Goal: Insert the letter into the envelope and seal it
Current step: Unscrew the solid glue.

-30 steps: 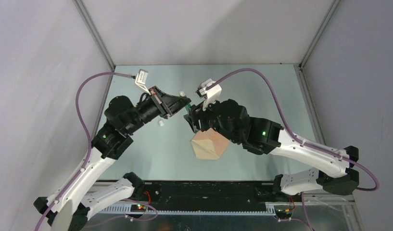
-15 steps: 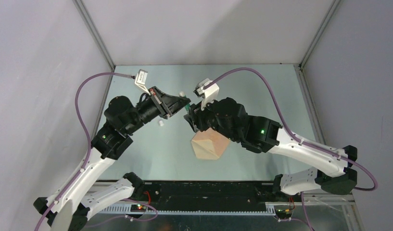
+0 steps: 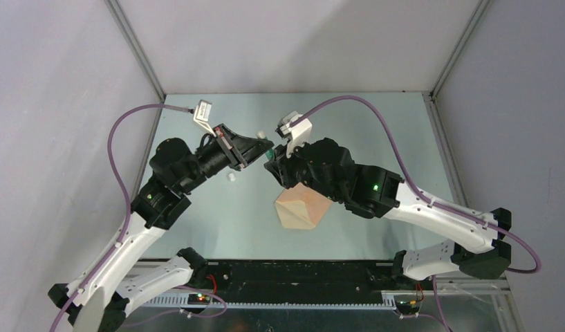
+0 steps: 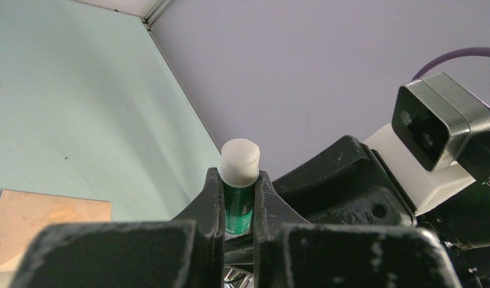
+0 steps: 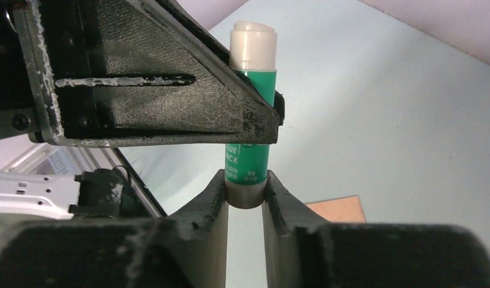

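Note:
A green glue stick (image 3: 267, 151) with its white tip (image 3: 261, 133) bare is held in the air between both arms. My left gripper (image 3: 268, 146) is shut on its body just below the tip, as the left wrist view (image 4: 239, 183) shows. My right gripper (image 3: 271, 164) is shut on its grey base, as the right wrist view (image 5: 246, 191) shows. The tan envelope (image 3: 298, 209) lies on the table below, partly under my right arm. A corner of it shows in the left wrist view (image 4: 44, 222) and in the right wrist view (image 5: 339, 209). The letter does not show as a separate sheet.
A small white cap (image 3: 231, 178) lies on the pale green table (image 3: 376, 131) left of the envelope. Grey walls close in the table on three sides. The black rail (image 3: 293, 273) with both arm bases runs along the near edge.
My right arm has shifted slightly left and toward the left gripper. The left arm, the glue stick and the envelope have stayed in place.

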`<state>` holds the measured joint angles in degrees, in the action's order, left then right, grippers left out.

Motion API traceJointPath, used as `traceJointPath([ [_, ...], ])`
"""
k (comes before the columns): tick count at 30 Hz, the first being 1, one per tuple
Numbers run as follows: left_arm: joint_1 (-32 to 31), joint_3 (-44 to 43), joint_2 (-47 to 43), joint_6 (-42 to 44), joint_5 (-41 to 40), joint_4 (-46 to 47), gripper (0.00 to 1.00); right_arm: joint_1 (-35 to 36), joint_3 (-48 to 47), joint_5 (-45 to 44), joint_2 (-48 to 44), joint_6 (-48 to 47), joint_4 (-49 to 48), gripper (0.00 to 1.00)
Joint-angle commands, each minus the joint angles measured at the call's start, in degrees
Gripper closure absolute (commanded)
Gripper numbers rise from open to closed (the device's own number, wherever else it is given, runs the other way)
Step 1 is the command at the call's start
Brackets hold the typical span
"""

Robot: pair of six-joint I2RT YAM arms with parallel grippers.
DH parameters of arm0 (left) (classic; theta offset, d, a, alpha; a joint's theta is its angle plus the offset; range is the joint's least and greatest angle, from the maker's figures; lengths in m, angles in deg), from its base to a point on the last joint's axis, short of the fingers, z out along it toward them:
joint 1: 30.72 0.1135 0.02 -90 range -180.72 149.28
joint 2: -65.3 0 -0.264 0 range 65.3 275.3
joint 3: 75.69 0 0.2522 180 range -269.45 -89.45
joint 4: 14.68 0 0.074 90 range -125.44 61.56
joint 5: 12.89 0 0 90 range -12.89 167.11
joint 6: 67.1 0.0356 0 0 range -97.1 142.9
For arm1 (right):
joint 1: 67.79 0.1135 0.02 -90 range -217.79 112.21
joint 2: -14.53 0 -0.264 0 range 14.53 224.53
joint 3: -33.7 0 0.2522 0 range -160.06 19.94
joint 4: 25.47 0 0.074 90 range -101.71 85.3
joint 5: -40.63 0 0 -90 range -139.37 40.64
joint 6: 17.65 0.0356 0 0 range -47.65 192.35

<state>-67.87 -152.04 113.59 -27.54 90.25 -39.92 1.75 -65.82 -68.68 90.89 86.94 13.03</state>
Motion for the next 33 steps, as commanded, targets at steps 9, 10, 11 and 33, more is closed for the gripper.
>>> traceJointPath([
  [9, -0.21, -1.75, -0.99, 1.81, 1.96, 2.95, 1.0, -3.17, 2.11, 11.14, -3.39, 1.33, -6.58, 1.0],
  [10, -0.21, -1.24, -1.17, 1.83, 3.04, 3.88, 1.0, -3.79, 2.62, 12.76, -3.8, 1.72, -7.67, 1.0],
  [11, -0.19, -0.93, -1.71, 1.78, 3.56, 5.78, 1.0, -5.18, 3.82, 16.2, -4.63, 2.69, -8.33, 1.0],
  [33, -0.21, 4.46, -3.18, -7.1, 27.74, 36.42, 1.0, -23.84, 16.99, 67.68, -6.65, 27.52, -39.75, 1.0],
])
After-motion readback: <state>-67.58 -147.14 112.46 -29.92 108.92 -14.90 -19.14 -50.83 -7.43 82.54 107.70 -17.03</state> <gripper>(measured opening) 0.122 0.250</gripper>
